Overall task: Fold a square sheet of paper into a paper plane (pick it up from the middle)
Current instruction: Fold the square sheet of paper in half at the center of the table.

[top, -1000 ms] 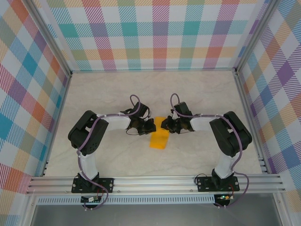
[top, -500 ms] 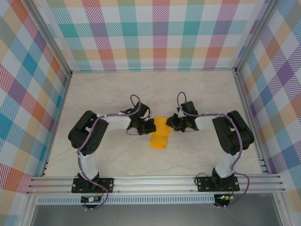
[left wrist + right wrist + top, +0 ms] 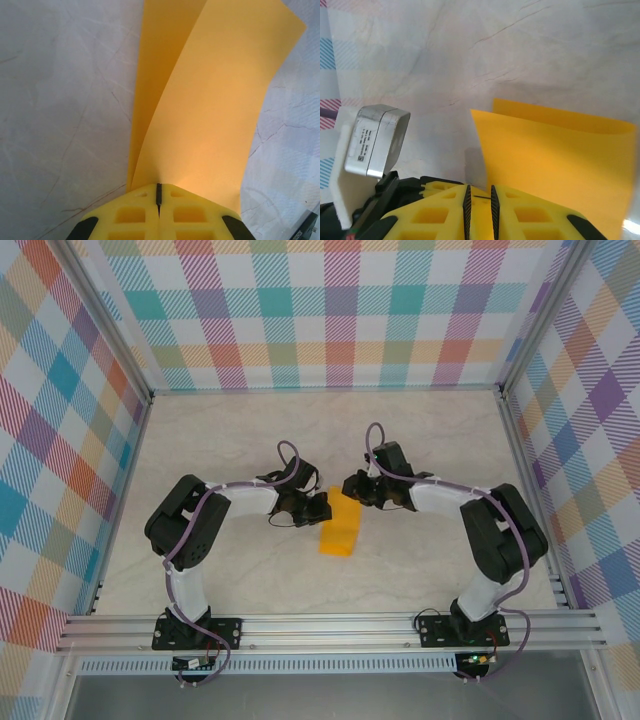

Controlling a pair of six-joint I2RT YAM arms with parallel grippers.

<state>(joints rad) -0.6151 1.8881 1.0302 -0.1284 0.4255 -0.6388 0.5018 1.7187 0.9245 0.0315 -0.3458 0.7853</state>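
The square sheet of paper (image 3: 338, 530) is orange-yellow and lies on the table folded over into a narrow double layer. My left gripper (image 3: 322, 508) is shut on its left edge, and both layers fan out from the closed yellow fingers (image 3: 159, 192) across the paper (image 3: 210, 100). My right gripper (image 3: 349, 486) sits at the sheet's far end. Its jaws (image 3: 479, 197) stand a narrow gap apart. The left gripper's closed fingertips show through that gap, beyond the jaws; I cannot tell if the pads touch the paper. The paper plane is not yet made.
The pale marbled table (image 3: 230, 440) is enclosed by checked walls. An aluminium rail (image 3: 330, 625) runs along the near edge by the arm bases. The left wrist's grey camera housing (image 3: 375, 140) sits close to the left of my right fingers.
The right gripper drew back to the right, then swung forward and left to the sheet's far end. The left gripper stayed shut on the paper in place.
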